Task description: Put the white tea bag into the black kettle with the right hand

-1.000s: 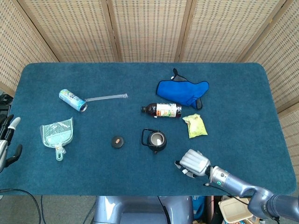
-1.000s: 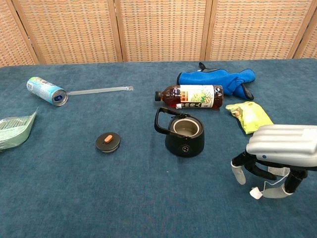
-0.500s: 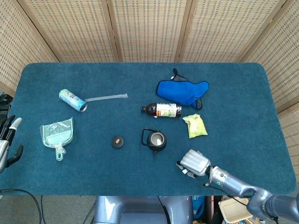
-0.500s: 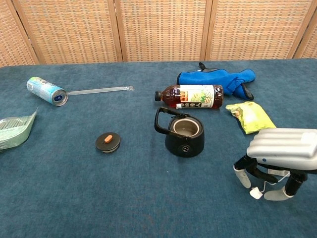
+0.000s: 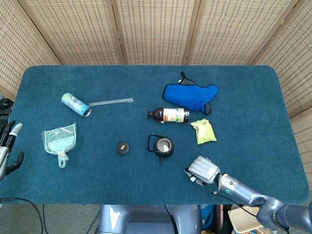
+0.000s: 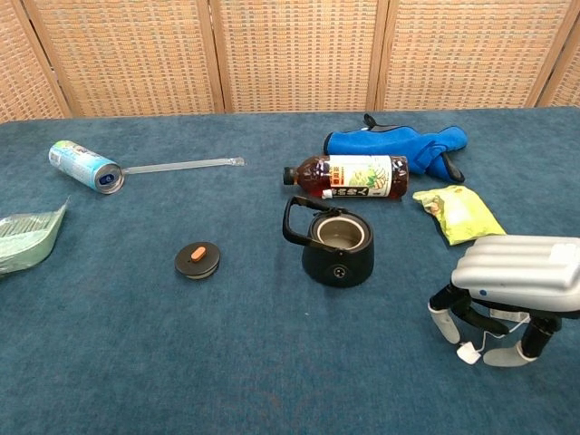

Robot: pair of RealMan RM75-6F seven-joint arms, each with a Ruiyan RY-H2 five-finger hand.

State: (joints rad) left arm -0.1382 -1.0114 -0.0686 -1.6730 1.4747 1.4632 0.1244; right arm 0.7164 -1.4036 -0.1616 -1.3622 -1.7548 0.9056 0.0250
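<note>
Blue table [image 5: 253,122] unchanged, right hand [image 6: 507,290] still over tea bag [image 6: 471,352].

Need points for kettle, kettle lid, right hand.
black kettle [image 6: 338,251], chest view, front of the body.
kettle lid [image 6: 198,259], chest view, orange knob on top.
right hand [image 6: 517,272], chest view, silver back of the hand.

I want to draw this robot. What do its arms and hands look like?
The right hand has a ribbed silver-white shell on its back, dark finger parts and pale grey fingertips. Its arm is a grey-blue tube with a silver wrist ring and a small green dot. The left hand, at the picture's edge, shows black fingers, one white-tipped.
</note>
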